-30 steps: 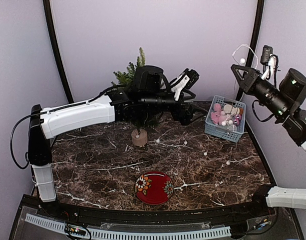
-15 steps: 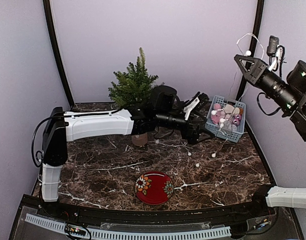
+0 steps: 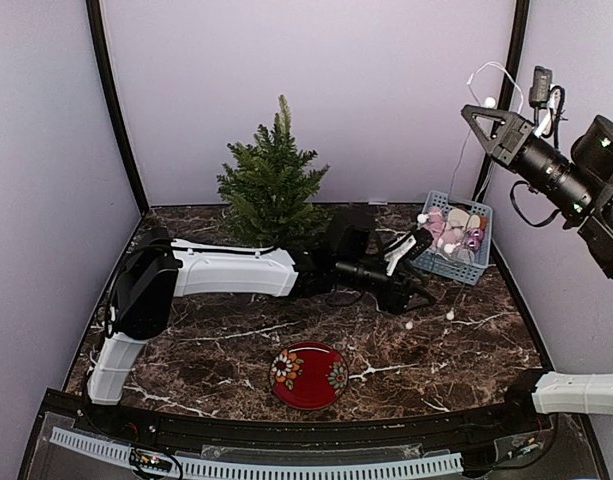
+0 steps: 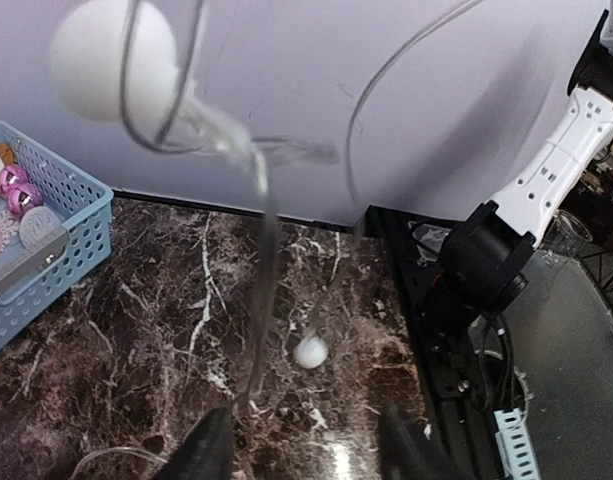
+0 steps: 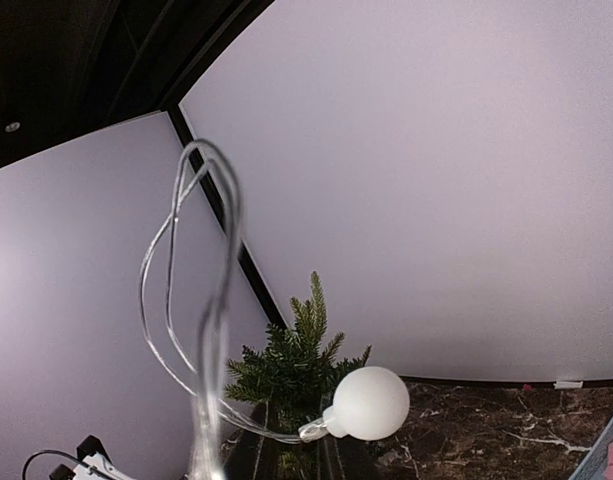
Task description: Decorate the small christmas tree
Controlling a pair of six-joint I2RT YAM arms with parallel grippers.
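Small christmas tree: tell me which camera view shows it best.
Top external: the small christmas tree shows from tip to lower branches, only its base hidden behind the left arm. Right wrist catches just its top, partly behind a white bulb and clear wire. Left wrist shows none.

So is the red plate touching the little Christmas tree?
Apart. The top view shows the red plate near the front edge and the small christmas tree at the back, with a stretch of marble table between them.
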